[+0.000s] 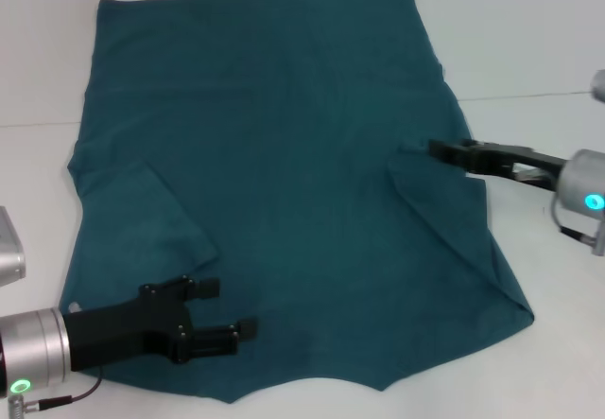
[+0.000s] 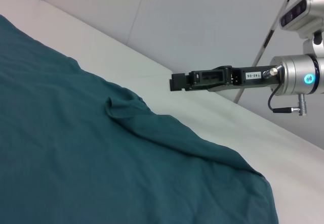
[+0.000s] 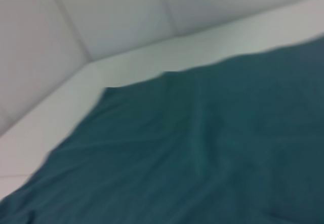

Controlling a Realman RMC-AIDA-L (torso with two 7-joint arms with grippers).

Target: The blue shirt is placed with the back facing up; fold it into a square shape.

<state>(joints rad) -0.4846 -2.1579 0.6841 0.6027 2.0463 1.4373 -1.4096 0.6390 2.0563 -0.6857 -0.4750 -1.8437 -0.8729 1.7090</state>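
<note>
Shirt (image 1: 284, 183) lies spread flat on the white desk (image 1: 529, 41), plain side up, both sleeves already folded inward over the body. My left gripper (image 1: 222, 310) sits over the shirt's near left corner beside the folded left sleeve, jaws spread, nothing between them. My right gripper (image 1: 452, 151) is at the shirt's right edge, tip at the folded right sleeve; it isn't pinching cloth, but can't tell if its jaws are spread. Left wrist view shows the right gripper (image 2: 178, 81) above the desk, just past the shirt's edge (image 2: 126, 158).
</note>
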